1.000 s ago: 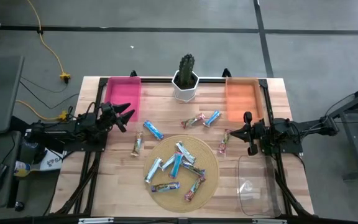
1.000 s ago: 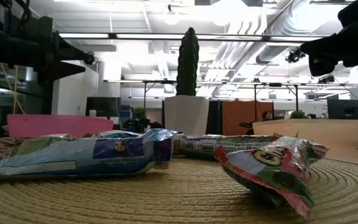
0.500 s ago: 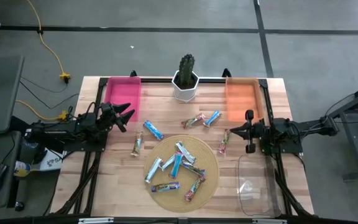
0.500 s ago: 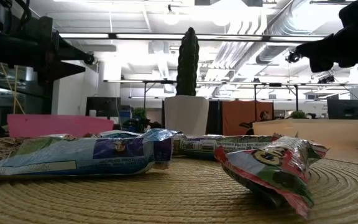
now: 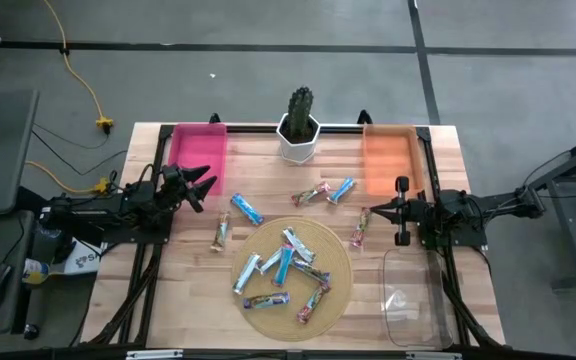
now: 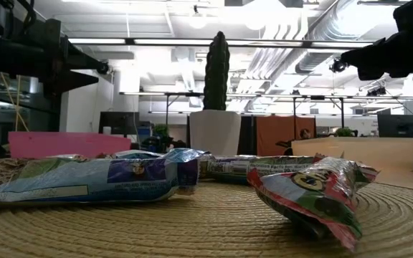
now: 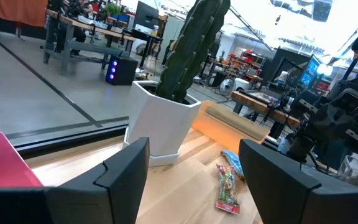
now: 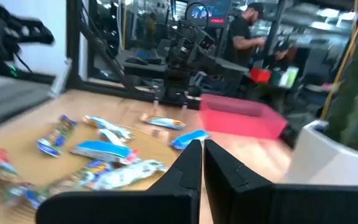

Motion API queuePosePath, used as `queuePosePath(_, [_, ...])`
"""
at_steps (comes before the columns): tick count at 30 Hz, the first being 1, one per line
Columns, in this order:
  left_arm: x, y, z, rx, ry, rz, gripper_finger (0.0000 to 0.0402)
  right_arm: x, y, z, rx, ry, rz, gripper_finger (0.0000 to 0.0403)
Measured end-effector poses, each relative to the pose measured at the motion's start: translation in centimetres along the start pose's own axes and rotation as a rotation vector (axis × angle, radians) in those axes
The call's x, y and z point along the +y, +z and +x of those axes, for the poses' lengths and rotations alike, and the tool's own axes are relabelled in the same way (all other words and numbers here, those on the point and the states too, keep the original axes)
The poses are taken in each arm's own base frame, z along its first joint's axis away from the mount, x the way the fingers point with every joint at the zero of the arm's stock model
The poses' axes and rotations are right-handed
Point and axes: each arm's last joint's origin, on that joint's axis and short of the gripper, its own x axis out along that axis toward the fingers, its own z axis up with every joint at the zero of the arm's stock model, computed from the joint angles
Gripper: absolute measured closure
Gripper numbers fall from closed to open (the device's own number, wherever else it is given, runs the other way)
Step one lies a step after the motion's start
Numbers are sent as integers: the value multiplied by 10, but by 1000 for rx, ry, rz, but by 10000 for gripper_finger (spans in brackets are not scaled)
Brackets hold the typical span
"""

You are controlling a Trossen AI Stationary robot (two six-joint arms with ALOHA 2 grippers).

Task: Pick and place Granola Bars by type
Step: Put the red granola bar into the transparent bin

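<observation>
Several Granola Bars (image 5: pixel 286 268) lie scattered, long axes pointing every way.

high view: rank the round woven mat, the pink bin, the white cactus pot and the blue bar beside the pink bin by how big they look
1. Round woven mat, clearly the largest.
2. Pink bin.
3. White cactus pot.
4. Blue bar, the smallest by far.

The camera looks down at a slant, but nearness hardly skews this order.

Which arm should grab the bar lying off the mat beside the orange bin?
Right, probably. The right gripper hovers next to that bar and the orange bin, though its fingers are shut. The left gripper sits across the table by the pink bin.
</observation>
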Motion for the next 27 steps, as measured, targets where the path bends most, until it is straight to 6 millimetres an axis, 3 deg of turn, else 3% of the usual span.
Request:
queuePosePath(8, [0, 0, 0, 0, 0, 0, 156, 0, 2, 0, -31, 11, 187, 402])
queuePosePath(17, [0, 0, 0, 0, 0, 0, 156, -6, 24, -3, -264, -62, 442, 402])
queuePosePath(22, [0, 0, 0, 0, 0, 0, 156, -10, 39, -8, -390, -86, 381, 402])
queuePosePath(27, [0, 0, 0, 0, 0, 0, 156, -18, 65, -16, -334, -209, 274, 398])
